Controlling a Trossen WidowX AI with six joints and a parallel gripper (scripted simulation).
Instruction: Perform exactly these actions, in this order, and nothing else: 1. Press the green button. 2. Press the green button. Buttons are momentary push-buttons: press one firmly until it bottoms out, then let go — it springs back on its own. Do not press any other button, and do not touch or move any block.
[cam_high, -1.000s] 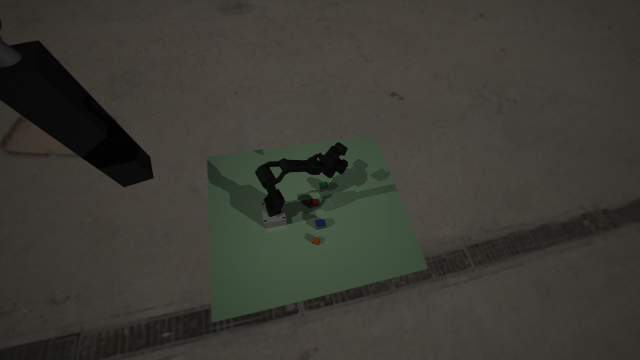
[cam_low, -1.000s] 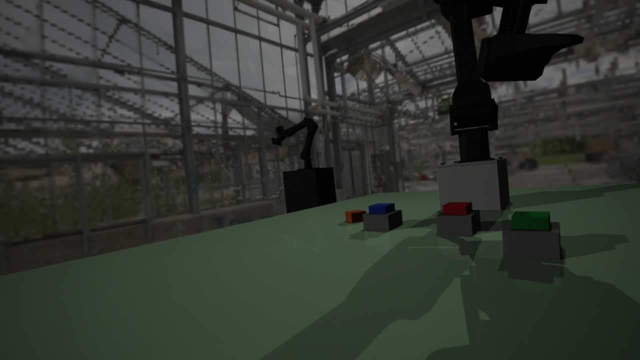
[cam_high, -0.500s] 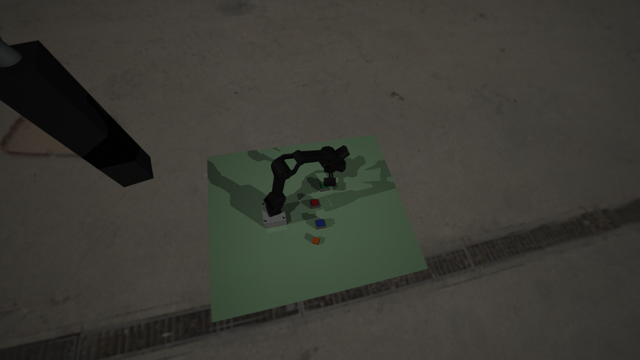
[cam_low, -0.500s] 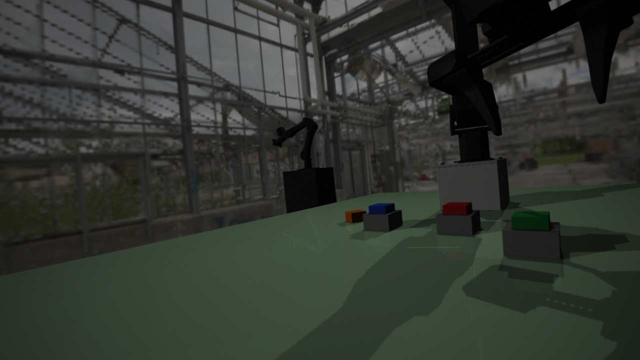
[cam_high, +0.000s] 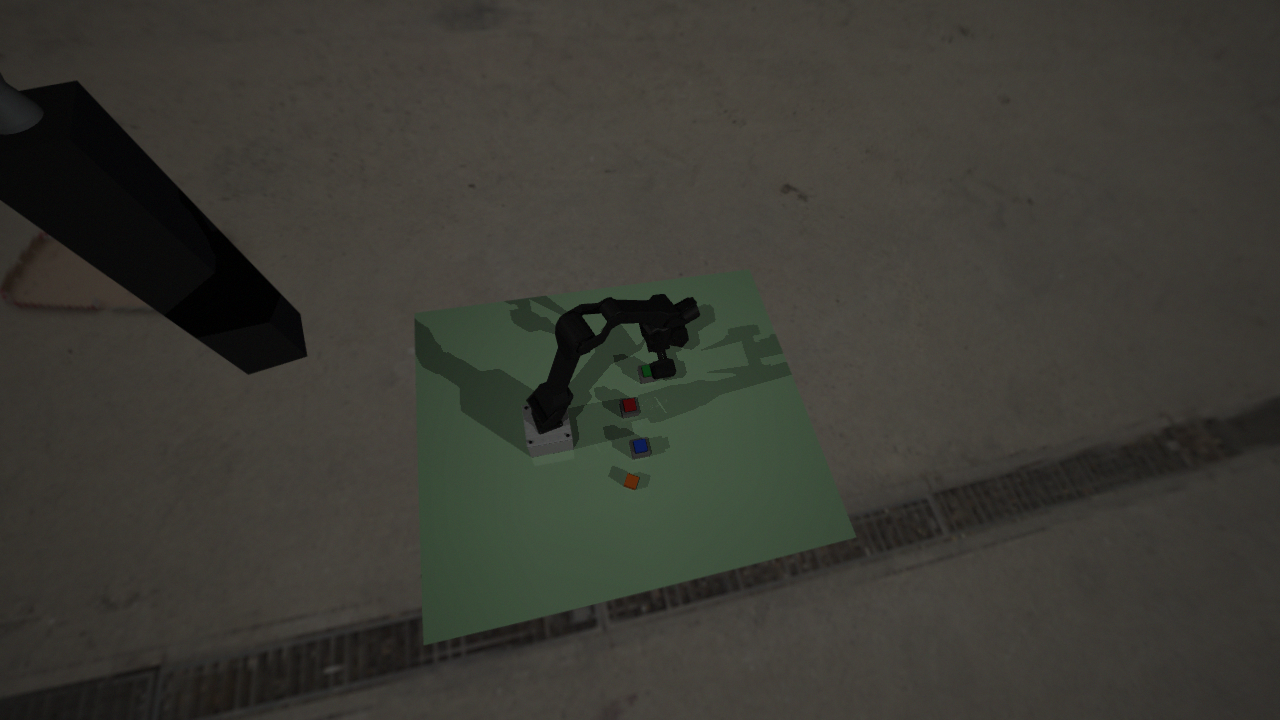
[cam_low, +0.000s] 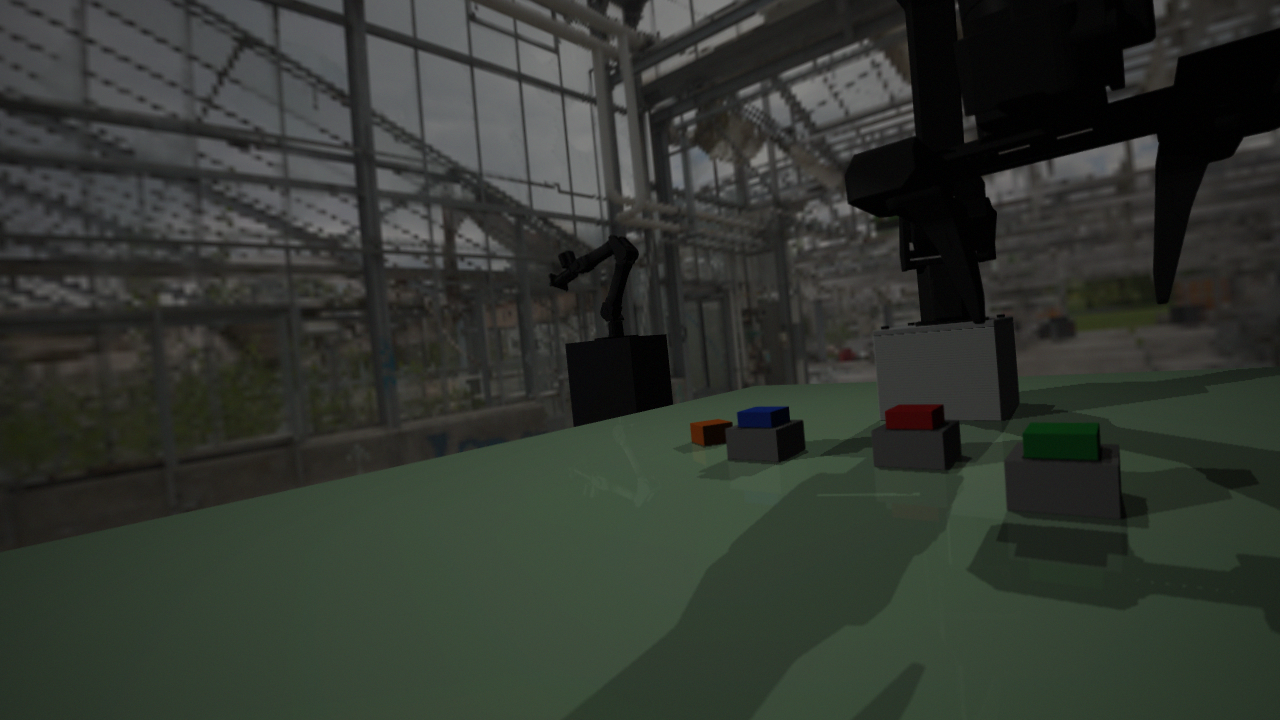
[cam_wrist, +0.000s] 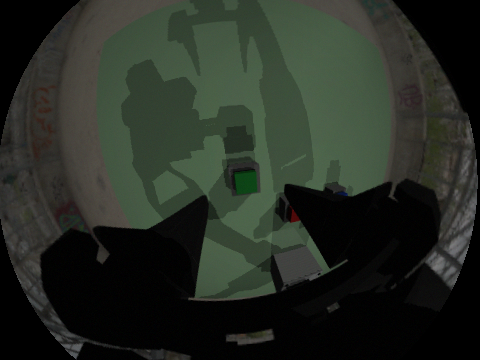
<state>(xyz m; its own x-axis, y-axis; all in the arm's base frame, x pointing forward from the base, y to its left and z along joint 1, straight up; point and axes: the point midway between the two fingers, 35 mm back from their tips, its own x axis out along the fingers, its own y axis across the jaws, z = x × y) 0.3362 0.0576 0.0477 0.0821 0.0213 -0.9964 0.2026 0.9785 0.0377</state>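
The green button (cam_high: 645, 370) (cam_low: 1061, 441) (cam_wrist: 246, 182) sits on a dark grey base, its cap standing raised. In the top view the gripper partly covers it. My gripper (cam_low: 1070, 308) (cam_wrist: 247, 194) is open, with nothing between its fingers. It points down and hangs above the green button, with a gap between fingertips and cap in the exterior view. In the wrist view the button shows between and slightly beyond the two fingertips.
The red button (cam_high: 629, 405) (cam_low: 913, 417) (cam_wrist: 295, 215) is nearest the green one. Beyond it are the blue button (cam_high: 640, 445) (cam_low: 763, 417) (cam_wrist: 343, 194) and an orange block (cam_high: 631, 481) (cam_low: 709, 432). The arm's pale base (cam_high: 548, 440) (cam_low: 939, 371) (cam_wrist: 297, 266) stands on the green mat (cam_high: 501, 555).
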